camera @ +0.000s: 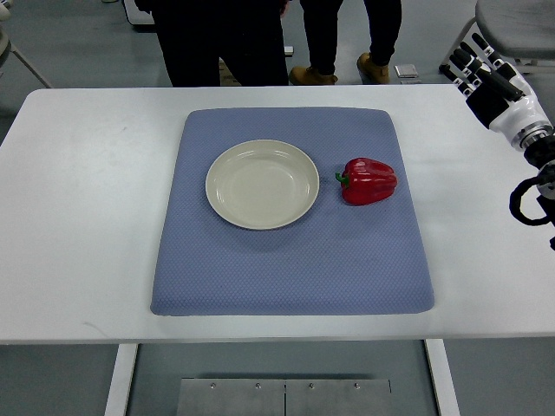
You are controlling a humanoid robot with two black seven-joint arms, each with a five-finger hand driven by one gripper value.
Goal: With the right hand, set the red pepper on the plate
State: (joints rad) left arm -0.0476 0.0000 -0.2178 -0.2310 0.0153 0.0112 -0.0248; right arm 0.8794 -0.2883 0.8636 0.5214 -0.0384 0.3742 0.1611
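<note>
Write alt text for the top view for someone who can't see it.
A red pepper lies on a blue mat just right of an empty cream plate, not touching it. The robot's right hand hovers at the white table's far right corner.

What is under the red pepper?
The red pepper lies on a blue mat, beside the empty plate. The mat covers the white table underneath, so that part stays hidden.

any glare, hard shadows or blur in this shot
Top view: even, soft lighting; the glossy red bell pepper carries small bright highlights, and the round cream plate only a faint sheen on its rim. Shadows on the blue textured mat are weak. The centre is sharp; the white table edges bow slightly, suggesting lens distortion.
</note>
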